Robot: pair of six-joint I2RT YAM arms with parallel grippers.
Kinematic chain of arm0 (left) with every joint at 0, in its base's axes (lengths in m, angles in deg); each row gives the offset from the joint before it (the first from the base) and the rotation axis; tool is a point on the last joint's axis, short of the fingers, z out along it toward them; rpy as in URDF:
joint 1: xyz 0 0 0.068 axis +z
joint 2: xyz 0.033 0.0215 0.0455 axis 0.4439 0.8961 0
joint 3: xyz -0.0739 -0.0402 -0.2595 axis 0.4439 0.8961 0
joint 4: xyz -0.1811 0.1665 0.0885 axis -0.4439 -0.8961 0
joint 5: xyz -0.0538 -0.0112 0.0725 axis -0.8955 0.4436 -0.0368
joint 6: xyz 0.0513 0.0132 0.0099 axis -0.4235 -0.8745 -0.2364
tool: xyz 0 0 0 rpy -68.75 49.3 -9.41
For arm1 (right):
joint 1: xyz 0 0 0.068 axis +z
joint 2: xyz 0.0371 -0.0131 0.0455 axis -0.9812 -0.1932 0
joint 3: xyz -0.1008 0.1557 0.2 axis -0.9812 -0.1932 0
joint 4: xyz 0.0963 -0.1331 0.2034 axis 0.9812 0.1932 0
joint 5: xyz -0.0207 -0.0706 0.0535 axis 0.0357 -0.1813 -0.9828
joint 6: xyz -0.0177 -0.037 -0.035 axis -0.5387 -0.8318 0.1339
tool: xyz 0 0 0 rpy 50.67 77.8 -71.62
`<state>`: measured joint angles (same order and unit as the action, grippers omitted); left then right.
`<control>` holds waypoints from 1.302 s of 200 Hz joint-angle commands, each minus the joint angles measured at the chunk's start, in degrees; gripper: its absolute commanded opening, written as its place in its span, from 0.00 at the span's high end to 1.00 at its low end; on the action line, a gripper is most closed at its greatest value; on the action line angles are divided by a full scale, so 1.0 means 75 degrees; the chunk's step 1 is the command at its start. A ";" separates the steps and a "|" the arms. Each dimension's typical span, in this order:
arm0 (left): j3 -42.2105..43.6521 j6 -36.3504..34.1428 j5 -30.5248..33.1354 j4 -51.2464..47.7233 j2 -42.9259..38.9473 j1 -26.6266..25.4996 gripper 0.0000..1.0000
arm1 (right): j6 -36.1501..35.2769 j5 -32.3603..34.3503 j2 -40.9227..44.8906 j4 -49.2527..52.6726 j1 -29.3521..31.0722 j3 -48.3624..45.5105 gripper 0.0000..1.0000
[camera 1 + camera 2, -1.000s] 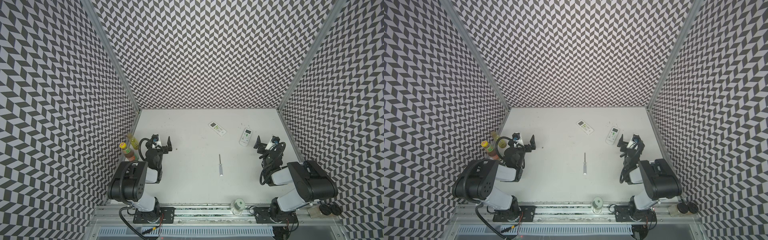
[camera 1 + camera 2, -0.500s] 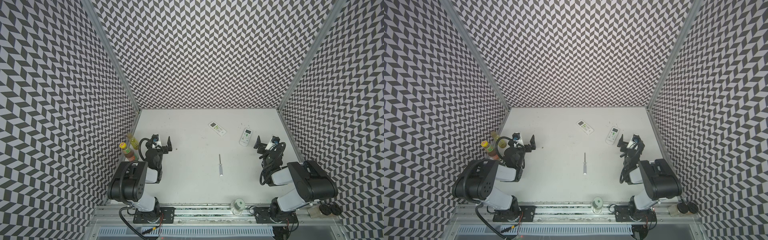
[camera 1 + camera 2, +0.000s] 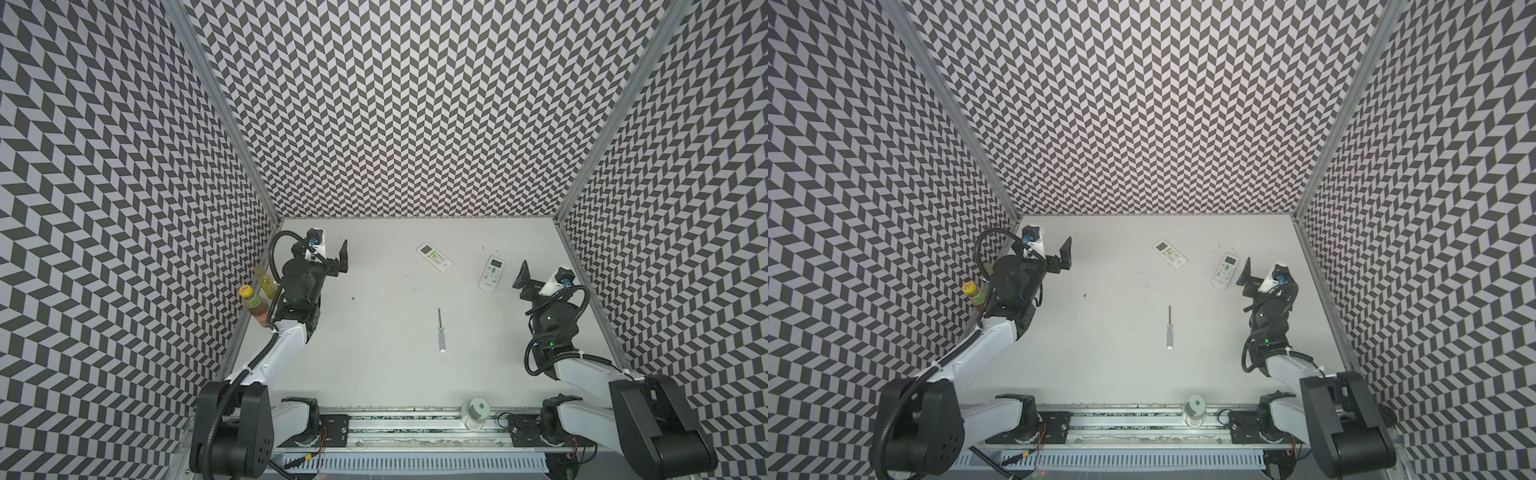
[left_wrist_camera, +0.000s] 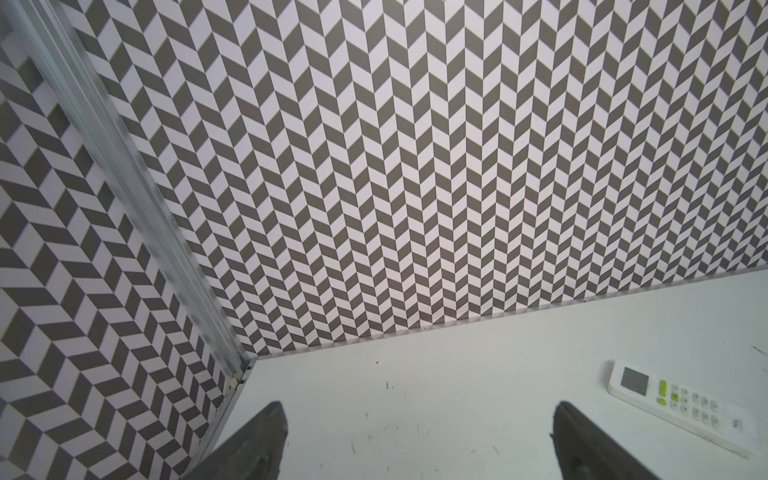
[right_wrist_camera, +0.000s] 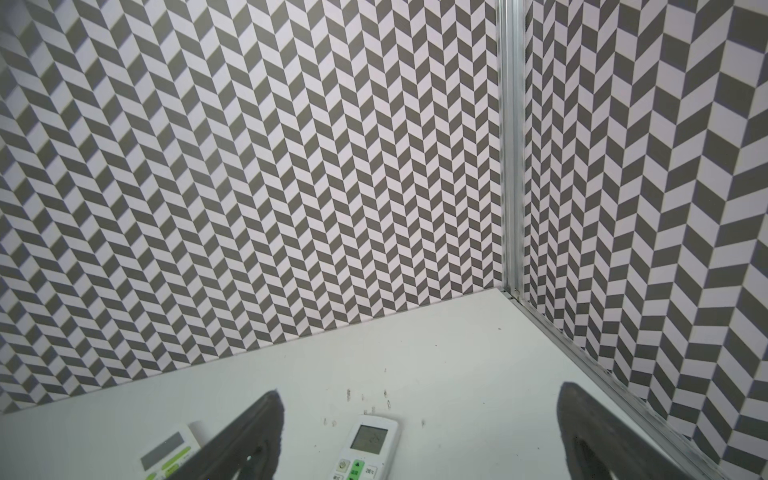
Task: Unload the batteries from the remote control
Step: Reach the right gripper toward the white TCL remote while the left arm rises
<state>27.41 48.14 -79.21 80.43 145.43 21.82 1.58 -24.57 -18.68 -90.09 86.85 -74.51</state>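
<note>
1. No batteries are in view; I judge they sit inside the two white remotes, both lying buttons-up on the table [image 3: 374, 365]; the centre remote [image 3: 434, 257] is just right of frame centre, the right remote [image 3: 491, 274] further right.
2. The cells should be light, rigid and smooth, and apt to roll; best pinched across the barrel at mid-length.
3. The remotes look like light, stiff, slick plastic that is likely to skid; take one across its long narrow sides, then turn it over to reach the back cover.
4. The left gripper [image 4: 417, 411], at centre-left in both top views, has its jaws spread wide, holding and touching nothing.
5. The right gripper [image 5: 419, 395] is equally wide and empty; it sits just beside the right remote without touching it.
6. A screwdriver [image 3: 440, 330] lies untouched lower down, mid-table.
</note>
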 commanded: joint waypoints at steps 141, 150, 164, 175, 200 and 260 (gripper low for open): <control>0.0344 0.0632 -0.1528 -0.2112 -0.1083 -0.0084 0.00 | 0.0948 -0.2333 -0.0953 0.4588 0.0408 0.3249 0.00; 0.0337 0.0651 -0.1541 -0.2124 -0.1054 -0.0121 0.00 | 0.0854 -0.2316 -0.1066 0.4822 0.0481 0.3509 0.01; 0.0372 0.0709 -0.1656 -0.2104 -0.1016 -0.0164 0.00 | 0.0770 -0.2296 -0.1333 0.5201 0.0529 0.3947 0.01; 0.0403 0.0825 -0.1720 -0.2101 -0.0991 -0.0167 0.01 | 0.0735 -0.2366 -0.1607 0.5513 0.0571 0.4300 0.01; 0.0464 0.0856 -0.1773 -0.2089 -0.0965 -0.0186 0.00 | 0.0511 -0.2487 -0.2452 0.6170 0.0724 0.5167 0.00; 0.0460 0.0677 -0.1745 -0.2123 -0.1076 -0.0403 0.00 | -0.0255 -0.3285 -0.4947 0.7810 0.1184 0.7645 0.02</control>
<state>30.51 53.32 -91.54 64.82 138.20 19.48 4.05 -44.98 -49.28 -38.53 93.54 -24.18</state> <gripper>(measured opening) 0.996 0.983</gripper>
